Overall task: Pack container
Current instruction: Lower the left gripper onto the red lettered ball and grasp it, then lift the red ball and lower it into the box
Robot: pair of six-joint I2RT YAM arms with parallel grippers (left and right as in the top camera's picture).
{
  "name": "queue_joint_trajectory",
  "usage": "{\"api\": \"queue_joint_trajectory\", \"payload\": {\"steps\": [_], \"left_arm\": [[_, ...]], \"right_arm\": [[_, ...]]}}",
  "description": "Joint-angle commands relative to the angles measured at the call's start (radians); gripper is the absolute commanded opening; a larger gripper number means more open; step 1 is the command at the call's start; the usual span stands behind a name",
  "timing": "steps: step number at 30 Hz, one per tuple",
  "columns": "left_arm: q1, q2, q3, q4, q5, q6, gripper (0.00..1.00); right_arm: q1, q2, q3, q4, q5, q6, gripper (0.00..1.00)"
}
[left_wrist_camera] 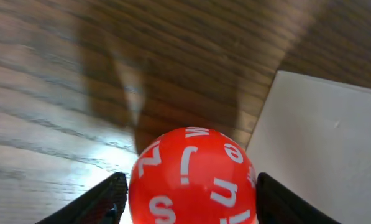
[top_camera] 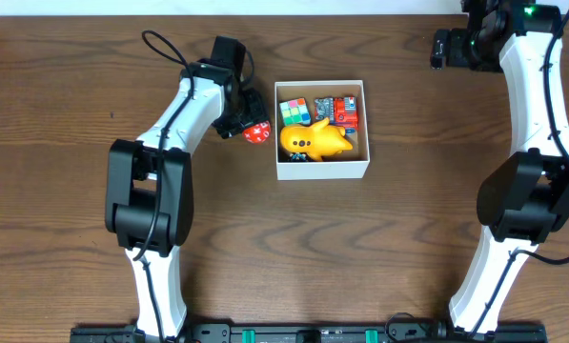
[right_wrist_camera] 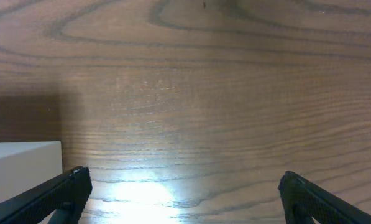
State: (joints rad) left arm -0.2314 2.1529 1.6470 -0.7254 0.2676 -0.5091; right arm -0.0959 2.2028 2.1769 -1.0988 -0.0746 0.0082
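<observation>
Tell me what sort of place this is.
Probably a robotics lab workbench rather than a home: a left arm and a right arm stand at a wood-grain table, and the only items are a white container of small toys and a red lettered ball.

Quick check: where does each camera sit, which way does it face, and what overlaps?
Overhead: fixed above the brown wooden table, looking straight down at the square white cardboard container; both arms show.
Left wrist: on the left arm, facing a red ball with white letters between the fingertips of the left claw; container wall at right.
Right wrist: low, facing the tabletop; open right claw, fingertips showing; white corner at left, likely the container.
Shared: overhead and left wrist both show ball and container.
</observation>
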Motion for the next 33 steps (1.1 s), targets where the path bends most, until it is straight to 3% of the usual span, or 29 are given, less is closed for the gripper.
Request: {"api": "queue_joint_trajectory", "payload": {"steps": [1,4,6,13,19,23,27,33], "left_arm": [[0.006,0.028,0.0,-0.014,-0.021,-0.001,0.47],[0.017,0.021,0.003,-0.016,-0.012,-0.002,0.22],[0.026,0.01,0.019,-0.041,-0.006,-0.001,0.15],[0.058,-0.091,0.06,-0.066,-0.006,0.004,0.13],[0.047,-0.231,0.061,0.042,0.019,0.041,0.06],[0.016,-0.307,0.061,0.197,0.136,0.191,0.06],[-0.042,-0.33,0.061,0.332,0.361,0.479,0.06],[-0.106,-0.314,0.059,0.203,0.406,0.801,0.06]], "right_arm": [[-0.006,0.0,0.019,0.0,-0.004,0.013,0.99],[-0.006,0.0,0.019,0.0,-0.004,0.013,0.99],[-0.006,0.0,0.019,0.0,-0.004,0.014,0.99],[-0.006,0.0,0.019,0.0,-0.004,0.013,0.99],[-0.006,0.0,0.019,0.0,-0.004,0.013,0.99],[-0.006,0.0,0.019,0.0,-0.004,0.013,0.99],[-0.006,0.0,0.019,0.0,-0.004,0.013,0.99],[-0.006,0.0,0.019,0.0,-0.004,0.013,0.99]]}}
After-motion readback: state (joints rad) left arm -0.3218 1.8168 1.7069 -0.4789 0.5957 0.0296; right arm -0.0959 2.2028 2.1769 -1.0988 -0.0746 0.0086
